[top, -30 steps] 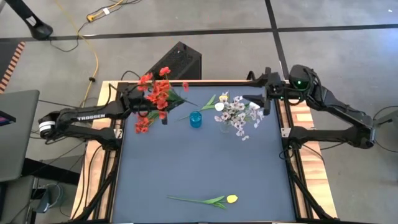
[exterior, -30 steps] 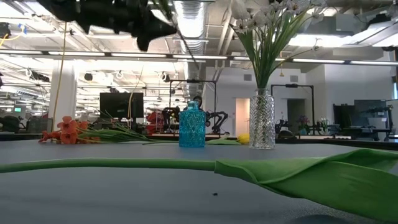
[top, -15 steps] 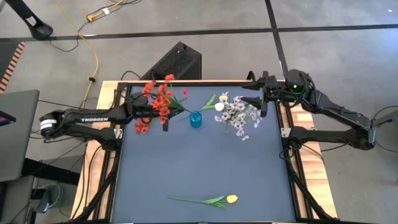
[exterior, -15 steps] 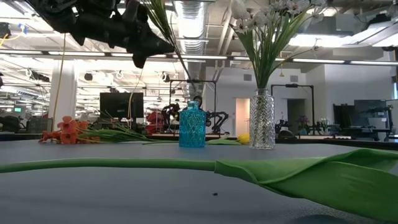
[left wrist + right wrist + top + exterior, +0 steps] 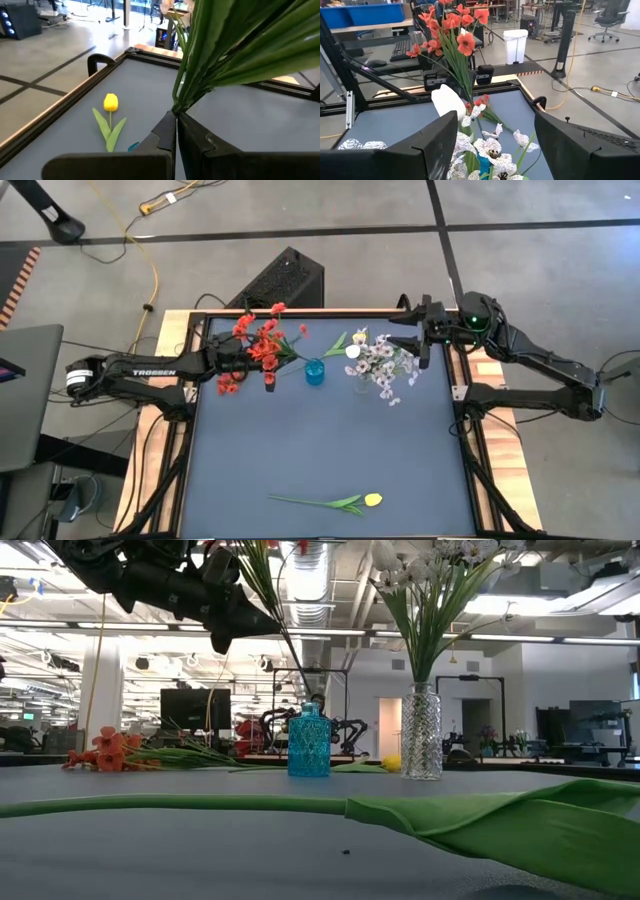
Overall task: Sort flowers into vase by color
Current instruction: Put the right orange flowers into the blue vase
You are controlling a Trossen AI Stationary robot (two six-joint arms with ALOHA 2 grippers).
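My left gripper [image 5: 266, 367] is shut on a bunch of red flowers [image 5: 261, 338] and stands just left of the small blue vase [image 5: 315, 372]. In the low view the bunch's stems [image 5: 288, 645] slant down to the blue vase's mouth [image 5: 309, 708]; whether they are inside, I cannot tell. More red flowers [image 5: 228, 384] lie on the table behind it. A clear vase [image 5: 421, 732] holds white-pink sprays [image 5: 383, 366], with a white tulip [image 5: 352, 351] beside them. My right gripper [image 5: 419, 346] is open, right of the clear vase. A yellow tulip [image 5: 372, 500] lies by the near edge. My left gripper pinches the red bunch's green stems [image 5: 179, 102] between its two shut fingers, several stems together. It comes level from the table's left, fingers across the stems. The bunch is lifted clear of the table, blossoms above the fingers [image 5: 228, 612] and stem ends slanting down toward the blue vase.
A black box [image 5: 283, 280] stands beyond the table's far edge. The table's raised frame [image 5: 200, 315] runs around the dark mat. The mat's middle [image 5: 330, 440] holds nothing between the vases and the yellow tulip, whose stem [image 5: 200, 805] crosses the low view's foreground.
My left gripper has lowered the red bunch toward the blue vase, staying shut on the stems. In the low view the bunch has swung so that its stems now slant down to the vase's mouth. The red flowers on the table stayed in place.
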